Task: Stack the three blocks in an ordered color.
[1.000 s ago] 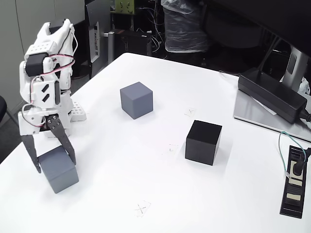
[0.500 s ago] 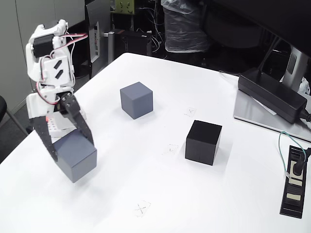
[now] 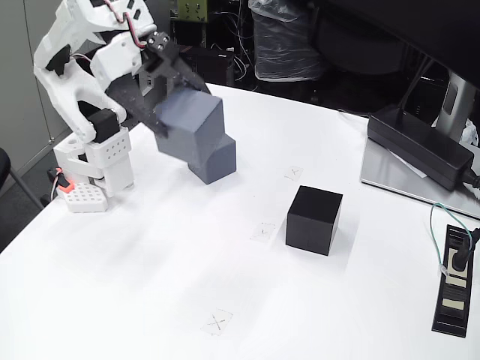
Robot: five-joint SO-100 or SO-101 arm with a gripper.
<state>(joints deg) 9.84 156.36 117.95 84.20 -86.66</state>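
Slate-grey block (image 3: 187,126) held aloft, tilted, pinched between dark fingers (image 3: 180,67) of end effector (image 3: 166,94). We note it hangs in front of and above medium grey block (image 3: 217,160), covering that block's upper left; contact between the two we cannot tell. Medium grey block sits on white bench (image 3: 150,285), left of centre. Black block (image 3: 314,219) rests on bench to right, well apart from both. White arm base (image 3: 94,169) stands at bench's left edge. Power brick (image 3: 420,146) lies far right.
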